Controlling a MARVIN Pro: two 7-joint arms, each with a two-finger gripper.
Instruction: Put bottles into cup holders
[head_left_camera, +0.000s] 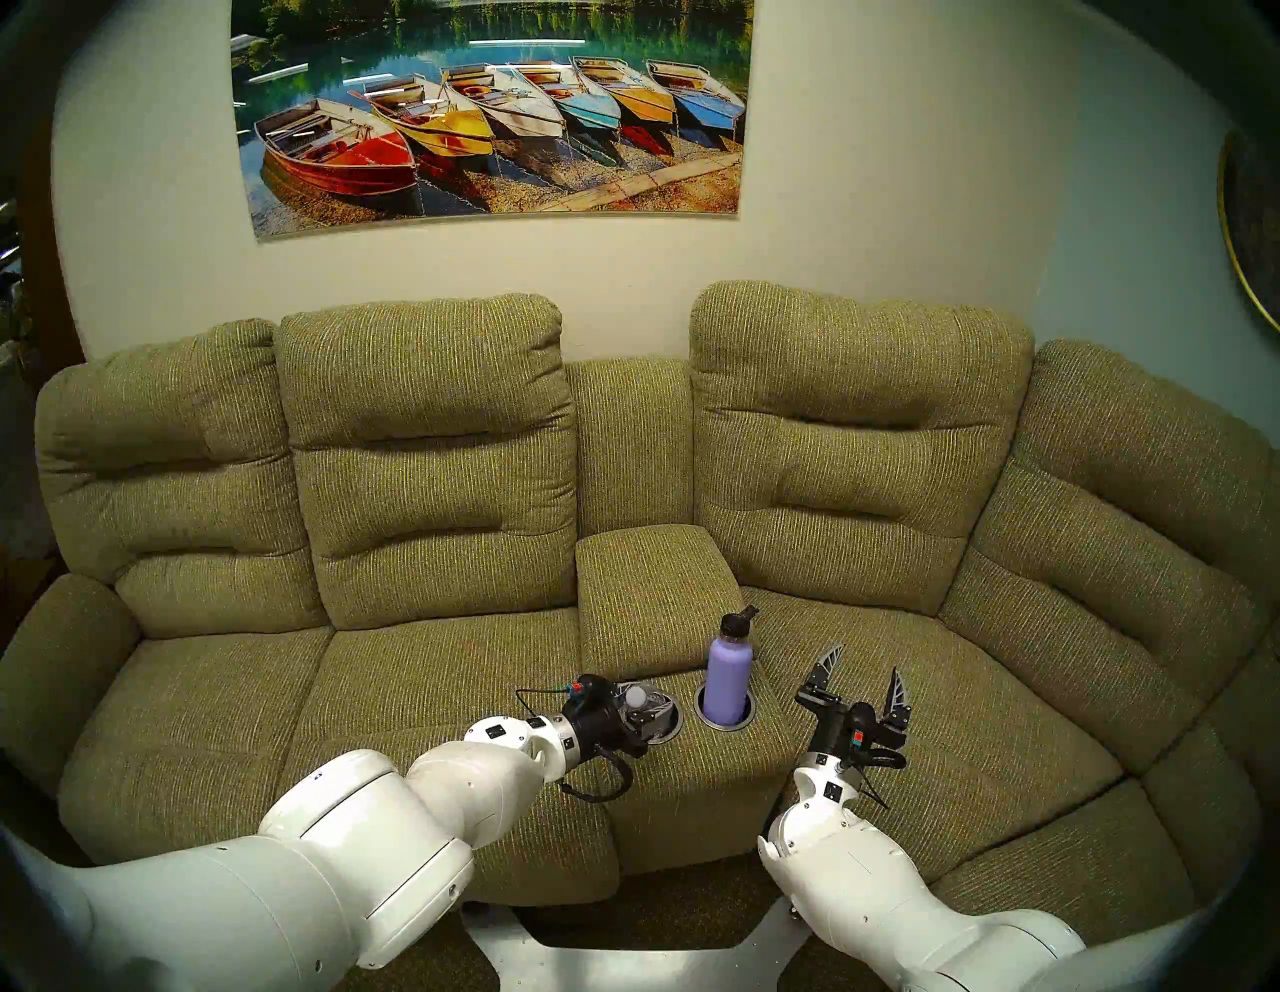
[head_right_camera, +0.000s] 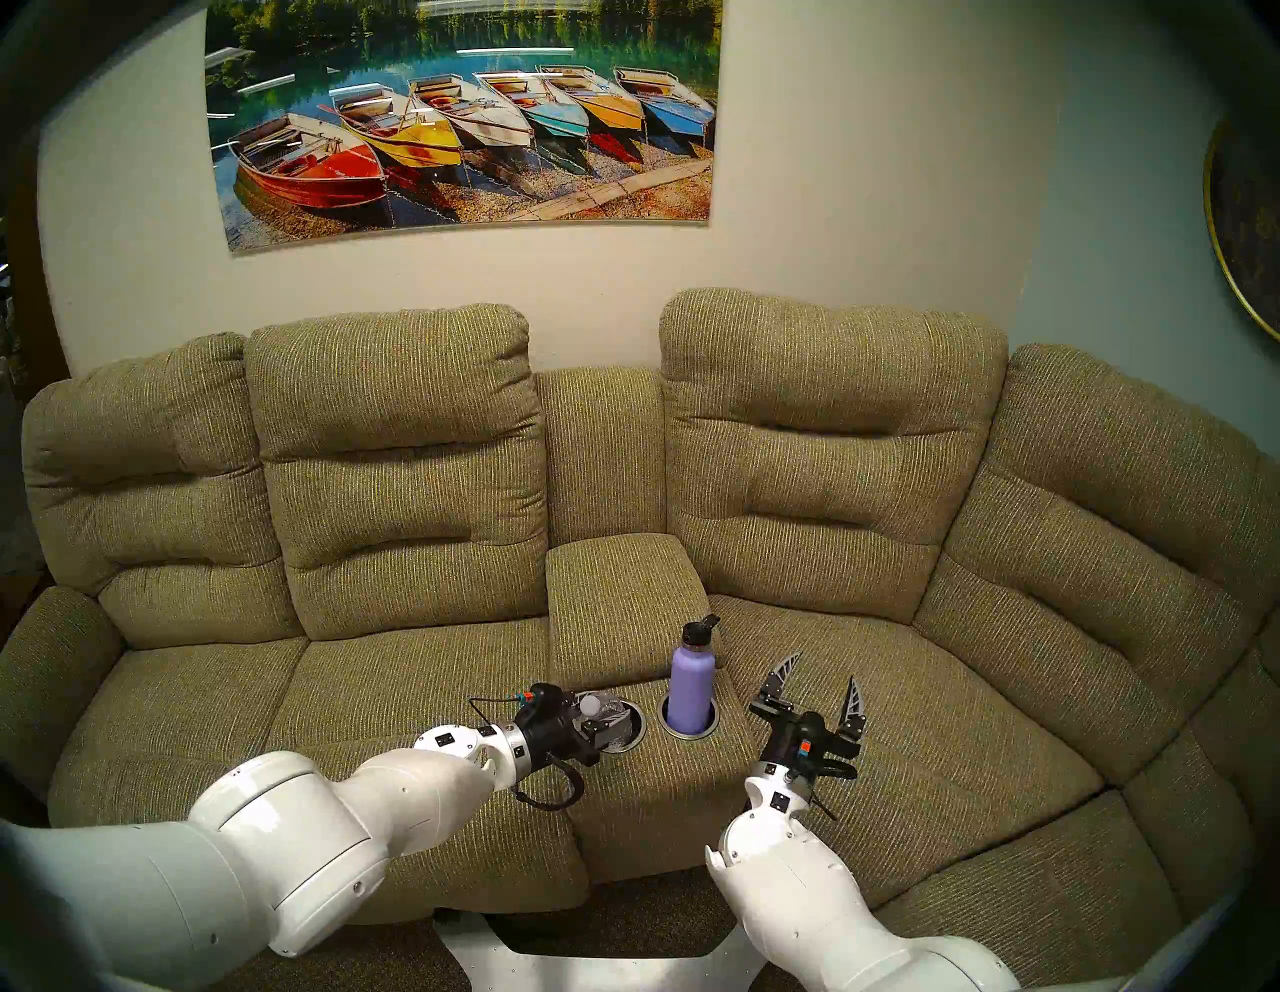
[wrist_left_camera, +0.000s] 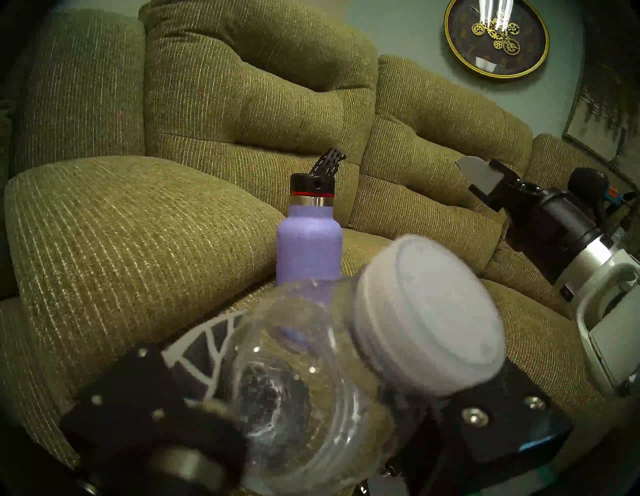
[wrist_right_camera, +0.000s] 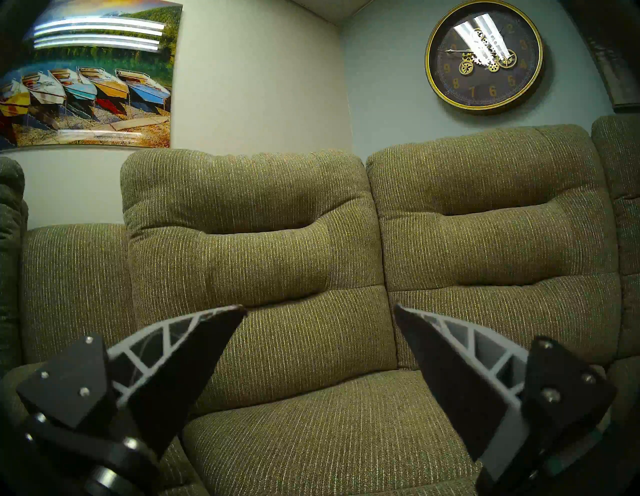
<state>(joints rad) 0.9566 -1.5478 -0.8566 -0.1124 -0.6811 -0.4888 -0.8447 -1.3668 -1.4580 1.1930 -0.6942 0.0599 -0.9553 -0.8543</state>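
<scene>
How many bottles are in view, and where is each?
2. The lavender flask stands in the right cup holder. The clear bottle is in the left gripper at the left cup holder. None seems hidden.

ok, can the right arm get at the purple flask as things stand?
Probably yes. The right gripper is open and empty, beside the purple flask, which stands upright in its cup holder with bare sofa between them.

The olive-green fabric sofa (head_left_camera: 900, 693) carries everything. Its centre console (head_left_camera: 692, 769) holds two silver-rimmed cup holders side by side. The right cup holder (head_left_camera: 724, 722) has a lavender flask (head_left_camera: 727, 670) standing upright in it; the left cup holder (head_left_camera: 670, 729) is mostly hidden.
</scene>
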